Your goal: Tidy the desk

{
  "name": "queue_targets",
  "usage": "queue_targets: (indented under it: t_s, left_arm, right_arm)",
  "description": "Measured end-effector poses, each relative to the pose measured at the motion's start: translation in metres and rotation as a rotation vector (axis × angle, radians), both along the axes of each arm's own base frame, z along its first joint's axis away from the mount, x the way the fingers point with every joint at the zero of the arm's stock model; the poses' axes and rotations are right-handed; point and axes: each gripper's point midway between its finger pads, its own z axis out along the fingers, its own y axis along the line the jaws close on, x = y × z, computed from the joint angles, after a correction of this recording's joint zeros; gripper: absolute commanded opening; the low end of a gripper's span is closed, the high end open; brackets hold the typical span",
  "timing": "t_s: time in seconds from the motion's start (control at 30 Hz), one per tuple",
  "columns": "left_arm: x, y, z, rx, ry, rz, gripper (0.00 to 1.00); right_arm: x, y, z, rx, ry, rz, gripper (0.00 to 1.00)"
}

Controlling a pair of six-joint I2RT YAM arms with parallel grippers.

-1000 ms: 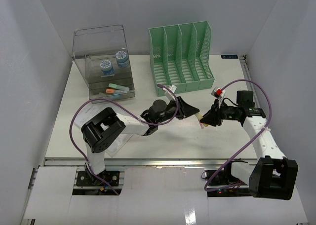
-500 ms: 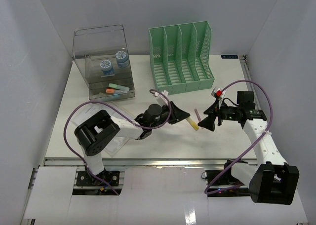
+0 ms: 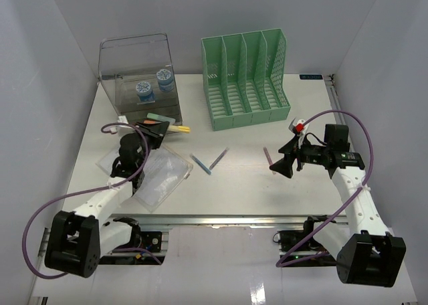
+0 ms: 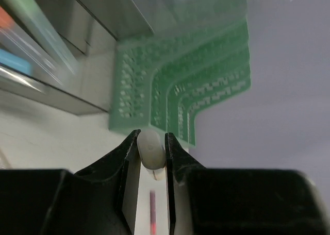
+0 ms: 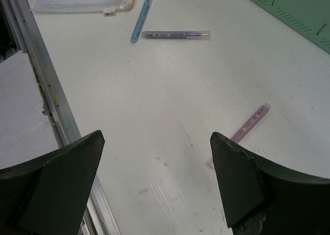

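Note:
The desk (image 3: 234,191) is a white tabletop with a metal rail along its near edge. My left gripper (image 3: 162,128) is at the front of the clear drawer box (image 3: 142,77), shut on a pale yellow pen (image 3: 179,128) that sticks out to the right. In the left wrist view the pen's rounded end (image 4: 151,151) is pinched between the jaws of the left gripper (image 4: 151,138). My right gripper (image 3: 284,162) hovers open over the right half of the desk, empty. A pink pen (image 5: 250,122) lies just beyond the right gripper (image 5: 154,142).
A green file rack (image 3: 245,77) stands at the back centre. A blue pen (image 3: 200,164) and a grey pen (image 3: 217,159) lie mid-desk. A clear pouch (image 3: 159,178) lies front left. The drawer box holds blue-lidded jars and markers. The rail (image 5: 46,90) runs close to my right gripper.
My left arm swung from mid-desk left to the drawer box, carrying the yellow pen. The right gripper opened wide, letting go of that pen.

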Motion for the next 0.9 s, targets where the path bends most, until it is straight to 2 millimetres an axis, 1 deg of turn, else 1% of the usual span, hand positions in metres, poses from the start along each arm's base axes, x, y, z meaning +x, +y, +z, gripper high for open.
queue_targets:
  t_s: [0.07, 0.13, 0.2, 0.3, 0.33, 0.37, 0.4, 0.5, 0.57, 0.67, 0.77, 0.83, 0.9]
  left_arm:
    - [0.009, 0.036, 0.000, -0.021, 0.020, 0.100, 0.00]
    - [0.019, 0.066, -0.007, -0.038, 0.061, 0.185, 0.01]
    - [0.028, 0.086, -0.018, -0.064, 0.115, 0.235, 0.05]
    - [0.043, 0.103, -0.030, -0.101, 0.181, 0.273, 0.16]
    - [0.049, 0.107, -0.033, -0.111, 0.197, 0.283, 0.28]
    - [0.055, 0.110, -0.033, -0.118, 0.206, 0.286, 0.47]
    - [0.061, 0.111, -0.033, -0.125, 0.213, 0.286, 0.56]
    - [0.073, 0.111, -0.026, -0.136, 0.211, 0.275, 0.75]
    - [0.079, 0.110, -0.019, -0.138, 0.204, 0.267, 0.82]
    - [0.083, 0.109, -0.007, -0.134, 0.181, 0.254, 0.84]
    - [0.081, 0.110, -0.003, -0.133, 0.171, 0.243, 0.83]
    - [0.078, 0.112, -0.001, -0.129, 0.165, 0.236, 0.82]
    - [0.072, 0.114, 0.003, -0.113, 0.150, 0.225, 0.77]
  right_arm:
    - [0.000, 0.000, 0.000, -0.003, 0.001, -0.003, 0.90]
    - [0.001, -0.001, -0.001, -0.004, 0.001, -0.007, 0.90]
    - [0.001, -0.002, -0.001, -0.005, 0.001, -0.010, 0.90]
    - [0.001, -0.003, -0.003, -0.006, 0.005, -0.015, 0.90]
    - [0.001, -0.003, -0.004, -0.006, 0.008, -0.017, 0.90]
    - [0.001, -0.004, -0.005, -0.007, 0.011, -0.019, 0.90]
    - [0.001, -0.004, -0.005, -0.007, 0.013, -0.021, 0.90]
    - [0.002, -0.006, -0.005, -0.007, 0.013, -0.027, 0.90]
    - [0.002, -0.006, -0.005, -0.007, 0.013, -0.030, 0.90]
    - [0.002, -0.007, -0.005, -0.007, 0.014, -0.033, 0.90]
    - [0.003, -0.008, -0.005, -0.006, 0.013, -0.036, 0.90]
    - [0.003, -0.008, -0.005, -0.006, 0.013, -0.037, 0.90]
    - [0.003, -0.008, -0.005, -0.006, 0.013, -0.038, 0.90]
